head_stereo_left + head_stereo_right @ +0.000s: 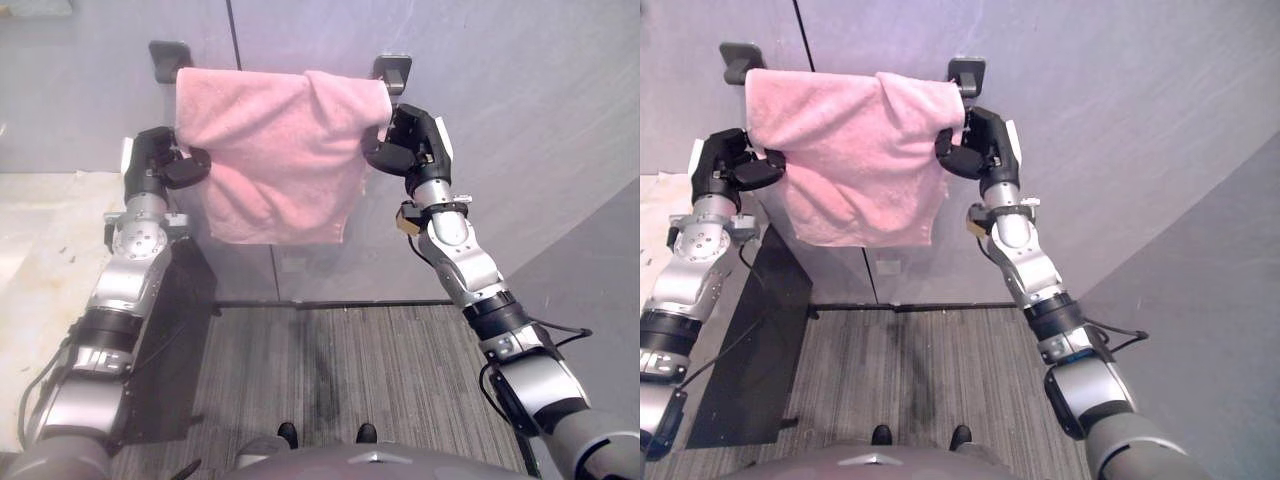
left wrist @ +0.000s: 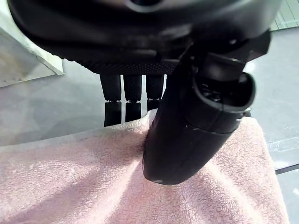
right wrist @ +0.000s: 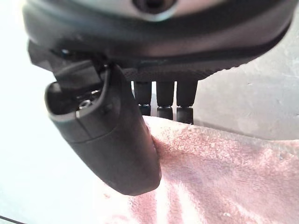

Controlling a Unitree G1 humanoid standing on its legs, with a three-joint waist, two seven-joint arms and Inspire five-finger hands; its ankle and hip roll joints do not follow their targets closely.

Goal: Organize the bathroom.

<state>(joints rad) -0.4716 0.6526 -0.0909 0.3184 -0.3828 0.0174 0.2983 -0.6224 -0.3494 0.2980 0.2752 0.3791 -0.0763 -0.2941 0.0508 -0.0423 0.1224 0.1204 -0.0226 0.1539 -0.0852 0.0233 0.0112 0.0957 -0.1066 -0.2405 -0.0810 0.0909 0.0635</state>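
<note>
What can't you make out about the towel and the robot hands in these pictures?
- The bar under the pink towel: covered by it in the eye views; just the end brackets show.
- Left robot hand and right robot hand: in the wrist views, fingers go behind the towel edge, tips hidden.
- Towel's back side: out of sight.

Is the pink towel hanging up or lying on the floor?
Hanging up. The pink towel drapes over the wall rail, both hands pinching its side edges.

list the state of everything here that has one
pink terry towel: draped over the wall rail, hanging unevenly, bunched near its right end
black wall towel rail: mounted, carrying the towel
left robot hand: pinching the towel's left edge
right robot hand: pinching the towel's right edge
</note>
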